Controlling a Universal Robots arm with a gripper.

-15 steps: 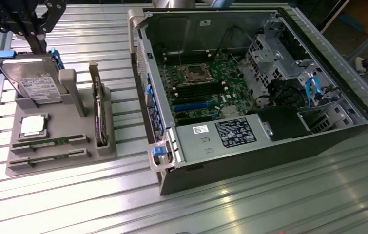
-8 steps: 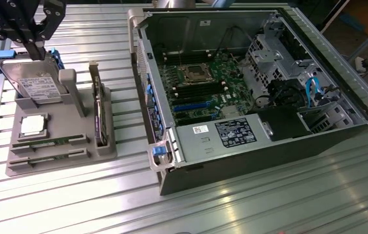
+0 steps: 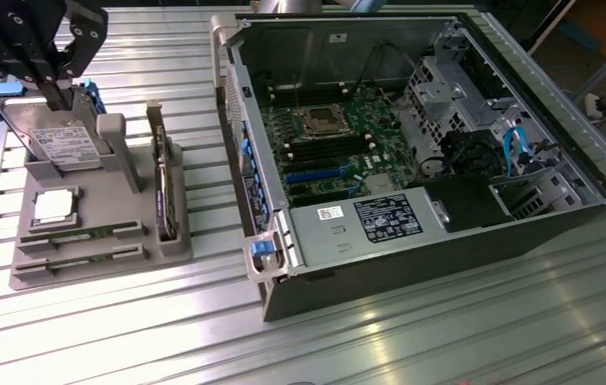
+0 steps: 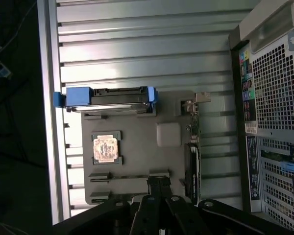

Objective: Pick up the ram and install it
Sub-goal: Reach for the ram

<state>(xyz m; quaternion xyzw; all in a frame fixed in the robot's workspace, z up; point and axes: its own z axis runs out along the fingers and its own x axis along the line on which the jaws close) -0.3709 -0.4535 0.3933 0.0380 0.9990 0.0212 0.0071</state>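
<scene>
I hover the gripper (image 3: 63,100), pressed together, empty, at the tray's (image 3: 104,210) twelve o'clock; ram (image 3: 75,235) stands slotted edgewise at six for pinching.

The black gripper (image 3: 62,100), fingers pressed together and holding nothing, hung over the far end of the grey moulded plastic holder (image 3: 99,273), in front of the silver labelled hard drive with blue clips (image 3: 58,138) standing upright there. A square silver processor chip (image 3: 54,206) lay mid-holder. Toward the holder's near end, a long thin green ram stick (image 3: 80,234) sat slotted, with a second ram stick (image 3: 75,258) beside it. A dark expansion card (image 3: 161,188) stood along the holder's edge on the exterior view's right, and the open black computer case (image 3: 410,277) stood beyond that edge.
</scene>
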